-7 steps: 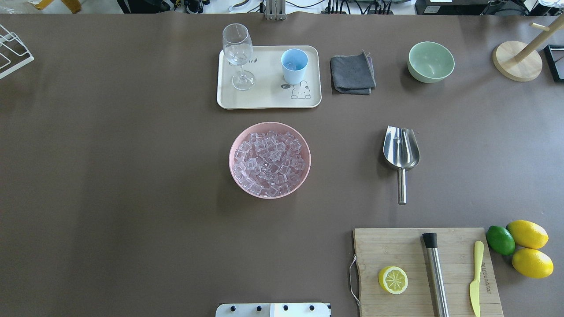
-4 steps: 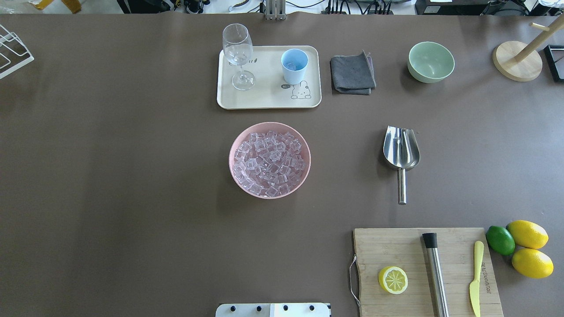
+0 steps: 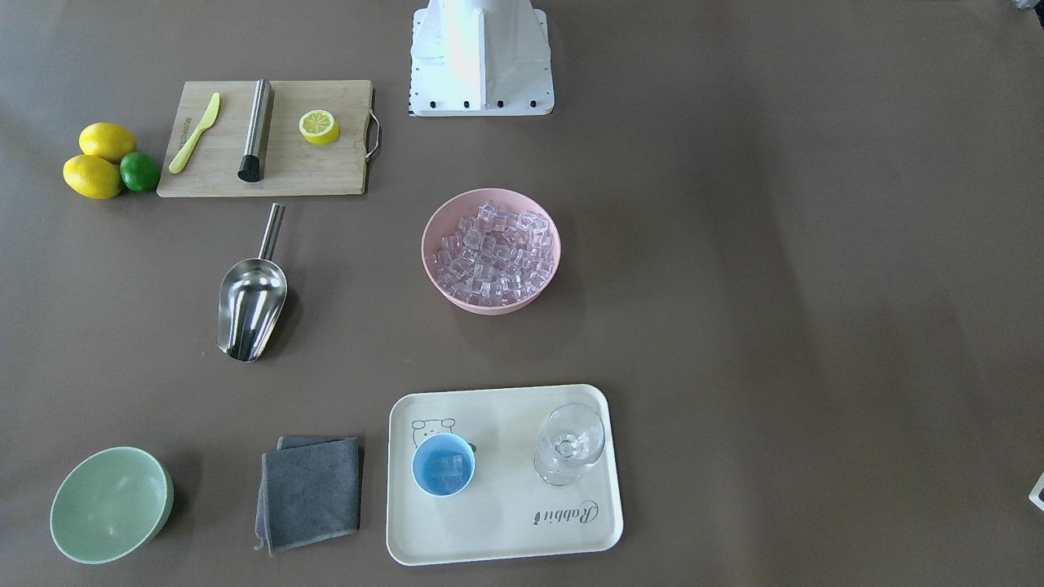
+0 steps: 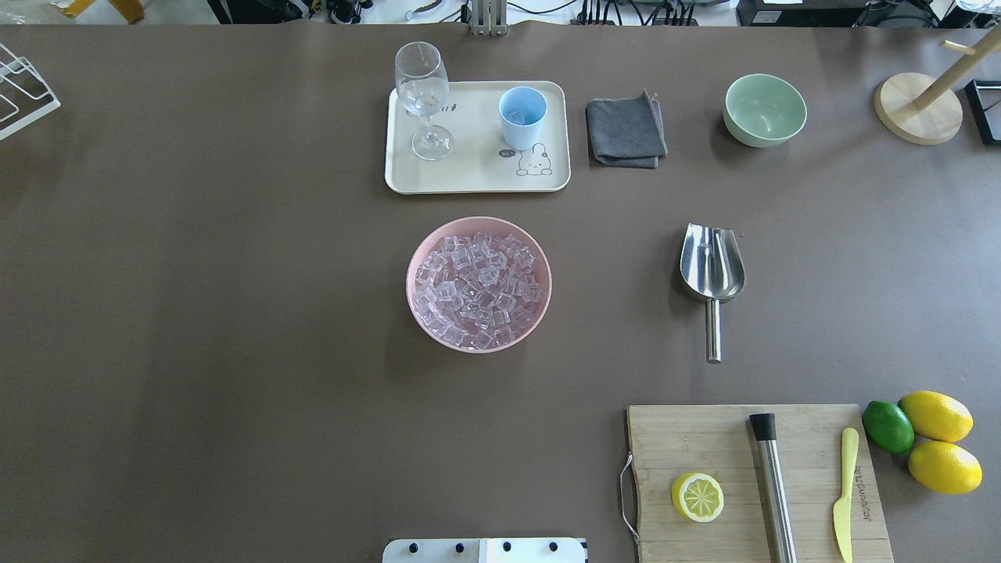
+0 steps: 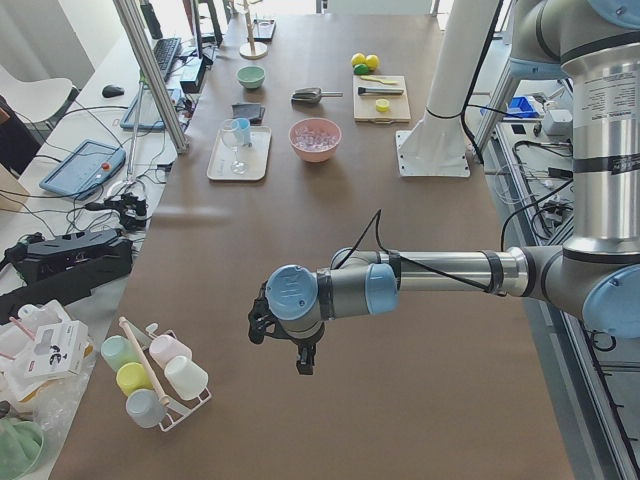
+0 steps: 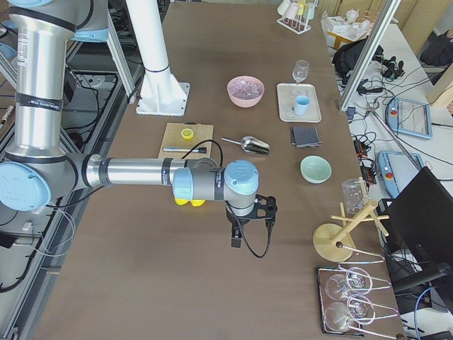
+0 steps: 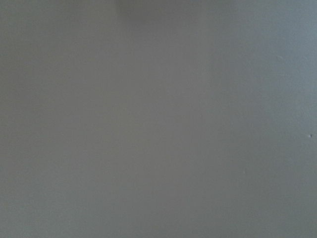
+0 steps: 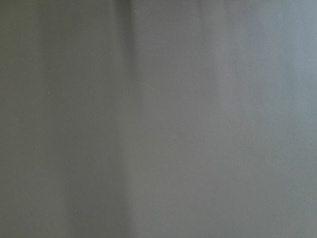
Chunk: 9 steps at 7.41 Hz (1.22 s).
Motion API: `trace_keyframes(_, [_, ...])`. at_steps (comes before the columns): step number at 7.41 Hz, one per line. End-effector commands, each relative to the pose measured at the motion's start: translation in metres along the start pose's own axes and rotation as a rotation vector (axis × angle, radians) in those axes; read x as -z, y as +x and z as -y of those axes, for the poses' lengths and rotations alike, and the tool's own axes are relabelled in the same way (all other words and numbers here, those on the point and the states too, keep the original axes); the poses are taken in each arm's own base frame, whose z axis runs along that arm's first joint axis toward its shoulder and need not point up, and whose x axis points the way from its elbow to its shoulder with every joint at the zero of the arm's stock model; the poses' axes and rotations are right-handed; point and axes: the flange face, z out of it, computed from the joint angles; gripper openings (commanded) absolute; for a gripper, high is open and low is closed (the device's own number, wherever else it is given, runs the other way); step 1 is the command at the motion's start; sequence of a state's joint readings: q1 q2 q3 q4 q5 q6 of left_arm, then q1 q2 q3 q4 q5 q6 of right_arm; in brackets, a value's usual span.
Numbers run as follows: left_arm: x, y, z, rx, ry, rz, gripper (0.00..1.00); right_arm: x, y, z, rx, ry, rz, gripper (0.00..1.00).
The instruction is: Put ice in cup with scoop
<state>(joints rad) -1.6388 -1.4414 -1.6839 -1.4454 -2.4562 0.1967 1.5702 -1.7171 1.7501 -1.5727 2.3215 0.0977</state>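
Observation:
The ice (image 4: 478, 288) fills a pink bowl (image 4: 414, 270) at mid-table. The light-blue cup (image 4: 522, 116) stands on a cream tray (image 4: 469, 178) beyond the bowl, and a little ice shows inside the cup (image 3: 443, 465). The steel scoop (image 4: 712, 266) lies flat and untouched to the right of the bowl, handle toward the robot. My left gripper (image 5: 262, 322) and right gripper (image 6: 267, 206) show only in the side views, hanging well above bare table far from these things. I cannot tell whether either is open or shut. Both wrist views show only brown table surface.
A wine glass (image 4: 423, 98) shares the tray. A grey cloth (image 4: 626, 130) and a pale green bowl (image 4: 764, 109) lie to its right. A cutting board (image 4: 758, 481) holds a half lemon, a steel rod and a yellow knife, with lemons and a lime (image 4: 887, 426) beside it.

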Motion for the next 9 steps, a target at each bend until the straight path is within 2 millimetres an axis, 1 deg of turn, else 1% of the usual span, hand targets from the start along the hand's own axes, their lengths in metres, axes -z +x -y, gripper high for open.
trace_keyframes(1, [0.0010,-0.0092,-0.0019,0.016,0.004,0.005,0.98,-0.0024,-0.0031,0.0012,0.005,-0.005,0.001,1.00])
trace_keyframes(5, [-0.0001,-0.0140,-0.0051,0.029,-0.010,0.032,0.98,-0.0034,-0.0026,0.0012,0.010,-0.007,-0.004,1.00])
trace_keyframes(7, [0.0002,-0.0181,-0.0046,0.025,-0.020,0.081,0.98,-0.0034,-0.0025,0.0013,0.008,-0.007,-0.006,1.00])
trace_keyframes(9, [0.0017,-0.0169,-0.0023,0.022,-0.017,0.082,0.98,-0.0034,-0.0023,0.0013,0.007,-0.007,-0.007,1.00])
